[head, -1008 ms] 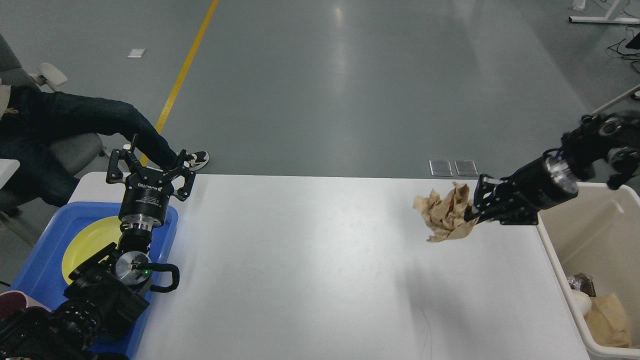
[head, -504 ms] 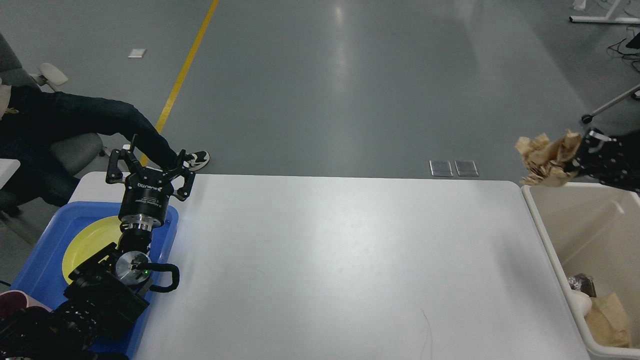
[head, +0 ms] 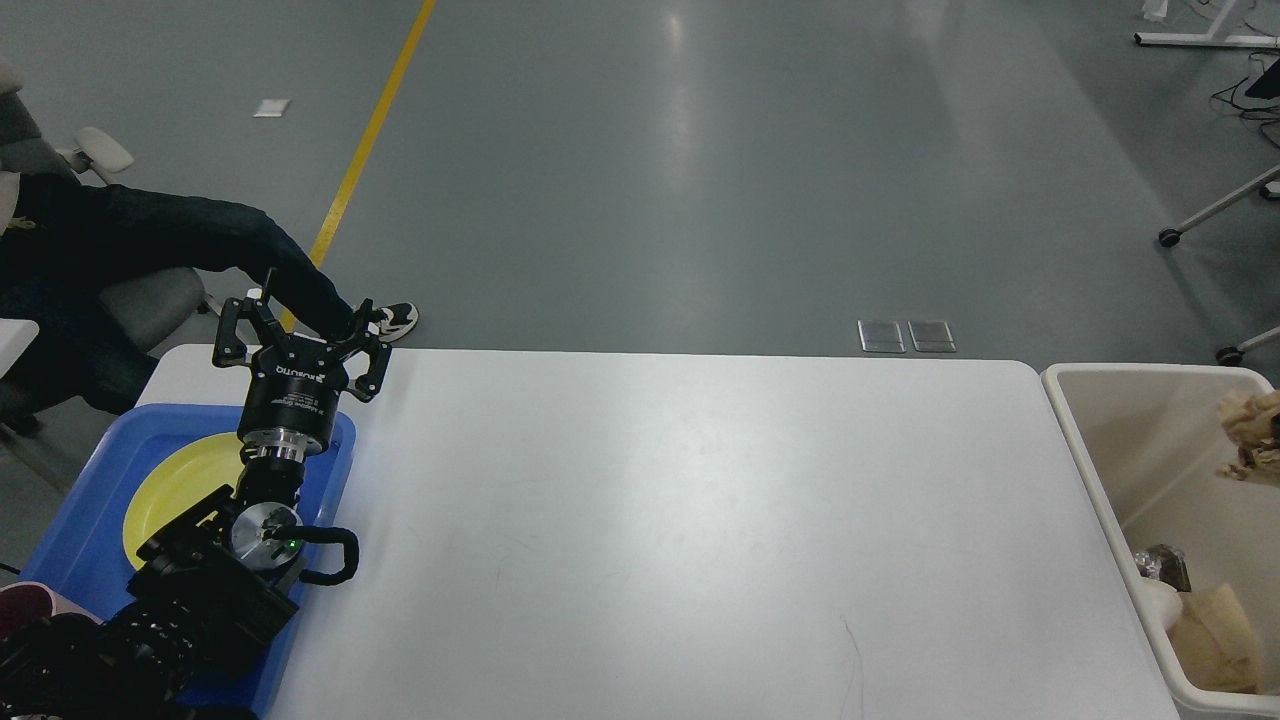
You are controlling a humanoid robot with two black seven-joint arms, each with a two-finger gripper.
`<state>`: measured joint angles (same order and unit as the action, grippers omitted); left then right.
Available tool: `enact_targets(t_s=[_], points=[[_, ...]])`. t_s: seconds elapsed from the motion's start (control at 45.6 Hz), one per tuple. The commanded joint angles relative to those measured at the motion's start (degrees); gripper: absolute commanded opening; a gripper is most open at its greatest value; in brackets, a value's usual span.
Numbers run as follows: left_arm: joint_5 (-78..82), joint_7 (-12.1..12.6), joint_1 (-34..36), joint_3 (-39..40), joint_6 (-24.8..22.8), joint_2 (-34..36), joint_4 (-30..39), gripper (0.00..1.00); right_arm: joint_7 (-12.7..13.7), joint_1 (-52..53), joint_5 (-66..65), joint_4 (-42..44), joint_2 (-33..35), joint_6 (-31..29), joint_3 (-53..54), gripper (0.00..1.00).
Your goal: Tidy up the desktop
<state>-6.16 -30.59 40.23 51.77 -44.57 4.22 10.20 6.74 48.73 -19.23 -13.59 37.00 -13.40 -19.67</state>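
The white desktop fills the middle of the head view and its surface is bare. My left gripper is open and empty, held above the far end of the blue tray at the desktop's left end. A crumpled brown paper ball shows at the right edge, inside the outline of the beige bin. Whether anything holds it is hidden by the frame's edge. My right gripper is out of view.
A yellow plate lies in the blue tray under my left arm. The bin holds more brown paper and a dark scrap. A seated person's leg and shoe are just behind the desktop's far left corner.
My right arm carried the crumpled paper from above the desktop's right part to the bin and left the view. The paper is now at the bin. The left arm has not moved.
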Motion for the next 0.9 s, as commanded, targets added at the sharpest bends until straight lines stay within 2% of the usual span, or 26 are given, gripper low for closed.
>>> enact_targets(t_s=[0.0, 0.197, 0.438, 0.482, 0.57, 0.657, 0.767, 0.833, 0.877], points=[[0.00, 0.00, 0.03, 0.00, 0.01, 0.00, 0.00, 0.97, 0.11, -4.17, -0.02, 6.46, -5.36, 0.30, 0.07, 1.00], [0.00, 0.00, 0.03, 0.00, 0.01, 0.00, 0.00, 0.97, -0.15, -4.26, 0.07, 9.37, -6.86, 0.74, 5.33, 1.00], [0.00, 0.00, 0.03, 0.00, 0.01, 0.00, 0.00, 0.97, -0.59, 3.91, 0.16, 8.76, -7.03, 0.48, 19.39, 1.00], [0.00, 0.00, 0.03, 0.00, 0.01, 0.00, 0.00, 0.97, -1.46, 4.18, 0.33, 8.41, -7.03, 0.56, 22.90, 1.00], [0.00, 0.00, 0.03, 0.00, 0.01, 0.00, 0.00, 0.97, -6.55, 4.18, 0.68, 7.44, -7.30, 0.56, 32.04, 1.00], [0.00, 0.00, 0.03, 0.00, 0.01, 0.00, 0.00, 0.97, -15.25, 3.47, 0.68, 6.13, -8.44, 0.56, 39.78, 1.00], [0.00, 0.00, -0.06, 0.00, 0.01, 0.00, 0.00, 0.97, -25.71, 2.07, 0.77, 5.68, -10.11, 0.65, 43.75, 1.00], [0.00, 0.00, 0.03, 0.00, 0.01, 0.00, 0.00, 0.97, -30.63, 1.54, 0.86, 5.33, -11.16, 0.56, 45.50, 1.00], [0.00, 0.00, 0.03, 0.00, 0.01, 0.00, 0.00, 0.97, -32.58, 0.67, 0.86, 5.07, -11.95, 0.48, 47.00, 1.00]])
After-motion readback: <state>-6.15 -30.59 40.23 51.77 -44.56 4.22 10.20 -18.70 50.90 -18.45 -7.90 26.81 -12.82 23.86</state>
